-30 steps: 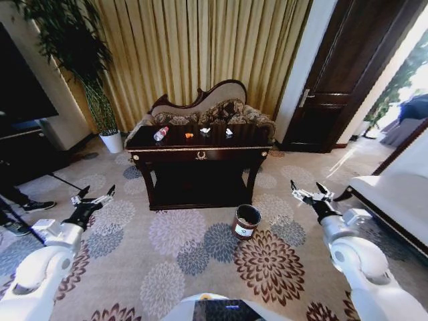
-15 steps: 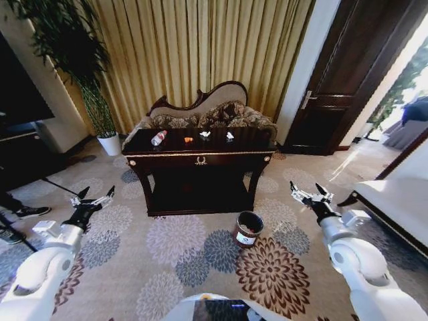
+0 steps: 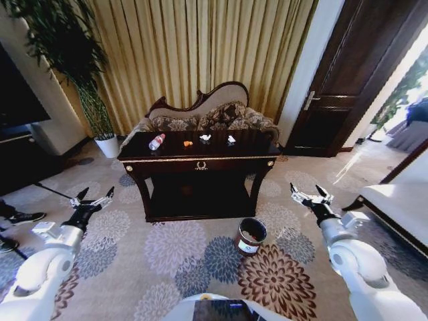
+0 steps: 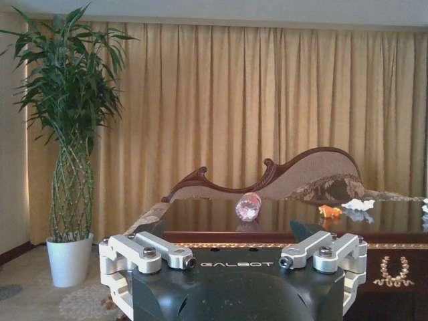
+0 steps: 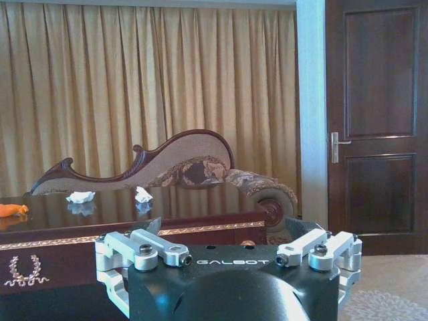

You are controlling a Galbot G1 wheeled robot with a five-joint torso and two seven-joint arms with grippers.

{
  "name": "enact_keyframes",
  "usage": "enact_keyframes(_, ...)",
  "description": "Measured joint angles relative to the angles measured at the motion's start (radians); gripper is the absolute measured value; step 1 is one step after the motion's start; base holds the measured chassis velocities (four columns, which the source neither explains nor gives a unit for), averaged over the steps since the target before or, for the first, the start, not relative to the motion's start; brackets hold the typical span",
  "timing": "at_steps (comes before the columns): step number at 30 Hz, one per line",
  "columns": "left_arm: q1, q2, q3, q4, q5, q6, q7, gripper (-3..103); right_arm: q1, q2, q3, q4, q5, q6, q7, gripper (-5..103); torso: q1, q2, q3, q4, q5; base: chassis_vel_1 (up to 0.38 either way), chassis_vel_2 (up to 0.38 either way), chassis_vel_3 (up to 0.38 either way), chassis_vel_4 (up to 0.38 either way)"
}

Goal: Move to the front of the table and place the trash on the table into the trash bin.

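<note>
The dark glossy table (image 3: pixel 200 159) stands ahead of me, centred in the head view. On its top lie a clear bottle (image 3: pixel 156 142) with a red cap, an orange scrap (image 3: pixel 188 143) and two white scraps (image 3: pixel 205 138) (image 3: pixel 231 140). The round brown trash bin (image 3: pixel 251 236) stands on the carpet in front of the table's right leg. My left gripper (image 3: pixel 93 198) hangs open at the left, short of the table, and my right gripper (image 3: pixel 306 192) hangs open at the right, beside the bin. Both grippers hold nothing. The left wrist view has the bottle (image 4: pixel 248 206) end-on; the right wrist view has the white scraps (image 5: pixel 81 196).
A carved chaise sofa (image 3: pixel 207 110) sits behind the table against gold curtains. A potted plant (image 3: pixel 100 127) stands at the back left, a dark door (image 3: pixel 341 87) at the back right, and a white bench (image 3: pixel 401 200) along the right. A person's shoe (image 3: pixel 25 217) is at far left.
The camera has driven closer to the table, which now looks larger. The bin sits lower in the picture. Both arms keep their pose, fingers spread.
</note>
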Motion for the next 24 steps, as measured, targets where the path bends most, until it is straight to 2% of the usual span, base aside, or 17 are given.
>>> enact_keyframes(24, 0.014, -0.015, -0.003, 0.010, 0.000, -0.029, 0.024, 100, -0.002, 0.006, -0.011, 0.003, -0.009, 0.000, 0.000, 100, 0.000, 0.000, 0.000, 0.0000, -0.0002, -0.103, 0.153, 0.098, -0.144)
